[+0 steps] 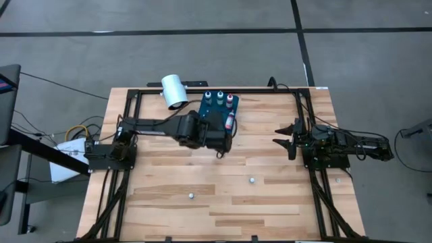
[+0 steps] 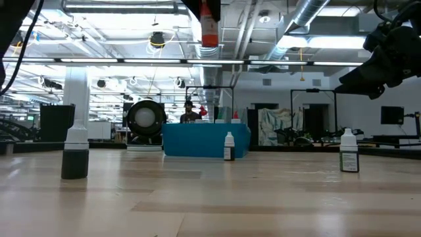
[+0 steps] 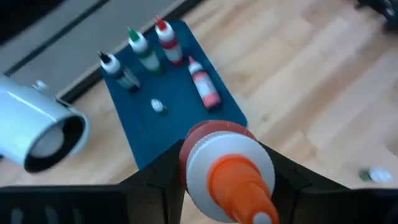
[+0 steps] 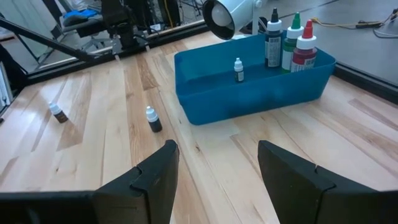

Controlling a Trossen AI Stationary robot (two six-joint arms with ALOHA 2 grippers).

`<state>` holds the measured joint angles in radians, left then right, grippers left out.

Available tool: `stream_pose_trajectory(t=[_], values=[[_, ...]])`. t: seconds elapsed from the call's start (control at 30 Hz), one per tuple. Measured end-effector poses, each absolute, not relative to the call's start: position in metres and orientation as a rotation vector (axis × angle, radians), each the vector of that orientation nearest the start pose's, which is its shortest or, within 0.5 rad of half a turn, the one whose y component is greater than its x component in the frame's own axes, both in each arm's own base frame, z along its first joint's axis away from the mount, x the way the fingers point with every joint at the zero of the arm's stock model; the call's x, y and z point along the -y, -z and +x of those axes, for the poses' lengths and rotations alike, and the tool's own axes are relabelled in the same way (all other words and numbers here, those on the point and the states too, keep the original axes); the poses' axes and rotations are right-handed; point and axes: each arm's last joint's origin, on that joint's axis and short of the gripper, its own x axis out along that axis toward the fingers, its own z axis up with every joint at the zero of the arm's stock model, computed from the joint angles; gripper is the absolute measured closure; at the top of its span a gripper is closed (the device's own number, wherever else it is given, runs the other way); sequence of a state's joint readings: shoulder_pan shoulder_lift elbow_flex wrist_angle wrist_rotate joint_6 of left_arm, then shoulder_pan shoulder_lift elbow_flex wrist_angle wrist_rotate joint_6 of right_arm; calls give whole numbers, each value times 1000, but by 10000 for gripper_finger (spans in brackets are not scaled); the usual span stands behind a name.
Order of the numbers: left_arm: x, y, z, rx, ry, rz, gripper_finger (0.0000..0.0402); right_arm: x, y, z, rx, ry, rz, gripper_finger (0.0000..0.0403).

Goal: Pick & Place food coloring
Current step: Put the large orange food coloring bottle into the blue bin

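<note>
Left wrist view shows the left gripper point(image 3: 227, 186) clamped on an orange-tipped food coloring bottle point(image 3: 229, 171) above the blue plastic tray point(image 3: 180, 124). Several bottles already sit inside; by my count, three small dark-bodied bottles point(image 4: 152, 119) wait on the wooden surface point(image 1: 270, 196). The right gripper point(image 4: 214, 174) idles, fingers wide.
</note>
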<state>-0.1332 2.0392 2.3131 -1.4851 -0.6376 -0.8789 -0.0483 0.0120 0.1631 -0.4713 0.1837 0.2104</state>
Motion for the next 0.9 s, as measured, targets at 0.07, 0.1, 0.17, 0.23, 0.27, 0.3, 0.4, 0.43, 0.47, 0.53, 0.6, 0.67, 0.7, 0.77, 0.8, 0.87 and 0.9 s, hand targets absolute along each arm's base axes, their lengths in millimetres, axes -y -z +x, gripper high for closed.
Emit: stream_pose_trajectory(t=[0.07,0.1,0.17,0.23,0.27,0.3,0.4,0.43,0.47,0.53,0.6,0.67,0.7,0.77,0.8,0.87,0.9], values=[[21,-379,393,-816,-890,-300,262,9,-173,80,-295,262,186,196],[14,-380,395,-807,-895,-289,262,9,-173,80,-295,262,186,196],[-1,-381,398,-797,-910,-268,262,9,-173,80,-295,263,186,196],[-17,-382,399,-795,-917,-249,262,9,-173,80,-295,263,186,196],[-24,-382,400,-797,-922,-240,262,9,-173,80,-295,262,186,196],[-31,-383,400,-797,-927,-231,262,9,-173,80,-295,262,186,196],[-53,-384,400,-799,-948,-213,262,9,-173,80,-295,262,186,196],[-59,-384,400,-796,-950,-210,262,9,-173,80,-295,263,186,196],[-66,-384,400,-795,-954,-207,262,9,-173,80,-295,262,186,196],[-78,-385,399,-798,-957,-204,262,9,-173,80,-295,262,186,196],[-88,-385,398,-806,-947,-212,262,9,-173,80,-295,262,186,196],[-96,-385,397,-816,-935,-221,262,9,-173,80,-295,262,186,196],[-99,-385,396,-820,-938,-221,262,9,-173,80,-295,262,186,196],[-104,-385,395,-825,-944,-215,262,9,-173,80,-295,262,186,196],[-106,-385,394,-828,-945,-212,262,9,-173,80,-295,262,186,196],[-108,-385,394,-833,-941,-211,262,9,-173,80,-295,262,186,196],[-108,-385,394,-836,-935,-215,262,9,-173,80,-295,262,186,196]])
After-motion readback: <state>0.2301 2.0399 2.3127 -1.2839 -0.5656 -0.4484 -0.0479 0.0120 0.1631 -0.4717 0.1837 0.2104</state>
